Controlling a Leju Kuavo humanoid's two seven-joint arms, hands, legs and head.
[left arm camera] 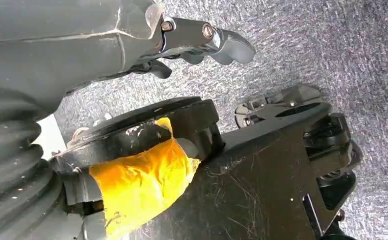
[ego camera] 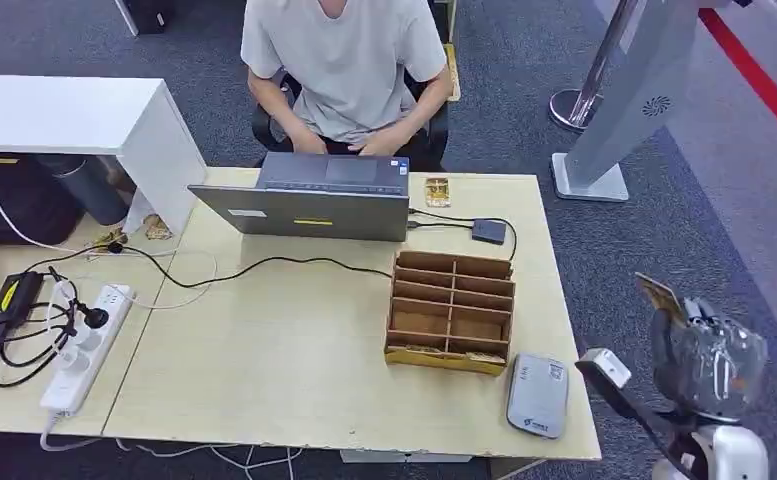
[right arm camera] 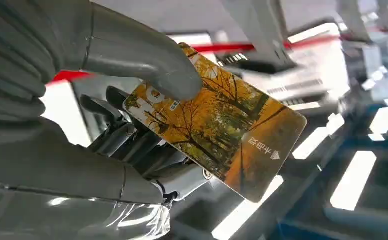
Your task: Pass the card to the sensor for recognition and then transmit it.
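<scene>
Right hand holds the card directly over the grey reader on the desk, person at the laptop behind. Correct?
Not quite. The right hand does hold the card, but out past the desk's right edge, over the carpet, not over the grey reader; the head view shows it. The reader lies on the desk's near right corner, and the person does sit at the laptop behind.

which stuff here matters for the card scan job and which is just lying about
Job: card held in the right hand; grey card reader at the table's near edge.

Lying about: laptop, wooden organizer, power strip, black adapter.
</scene>
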